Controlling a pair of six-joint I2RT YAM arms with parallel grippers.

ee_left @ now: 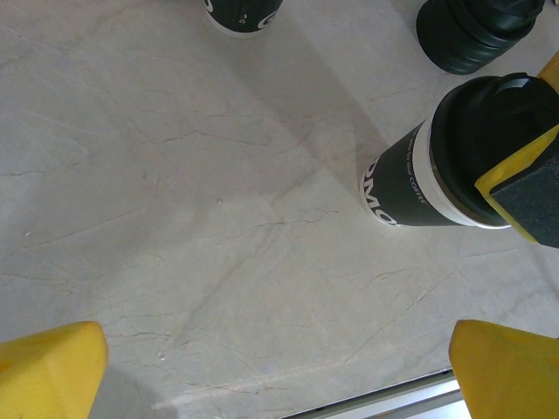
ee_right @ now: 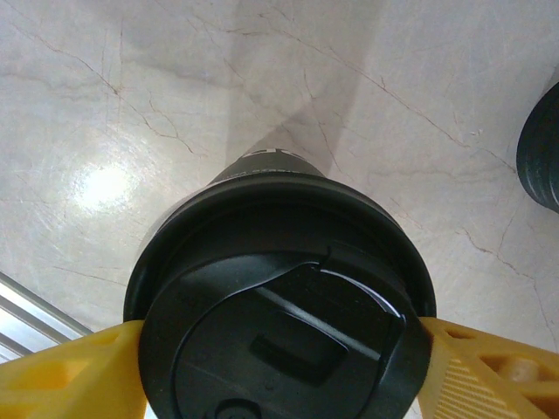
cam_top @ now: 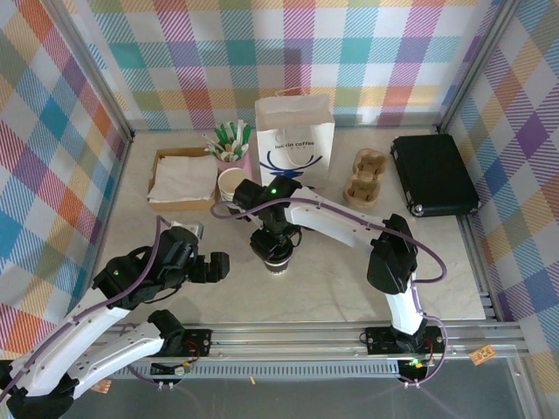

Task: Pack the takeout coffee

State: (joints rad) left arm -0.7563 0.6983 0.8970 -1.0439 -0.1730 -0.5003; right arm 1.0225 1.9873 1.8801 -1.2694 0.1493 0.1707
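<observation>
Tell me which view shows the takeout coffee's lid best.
Right wrist: the lid sits close, sip flap and rim sharp, yellow jaws flanking it. Left wrist shows the takeout coffee side-on, its lid partly behind one jaw. Top external shows little of it beneath the right gripper.

Blue "coffee" on white paper bag (cam_top: 294,140); white lettering on takeout coffee cup (ee_left: 410,188), illegible.
</observation>
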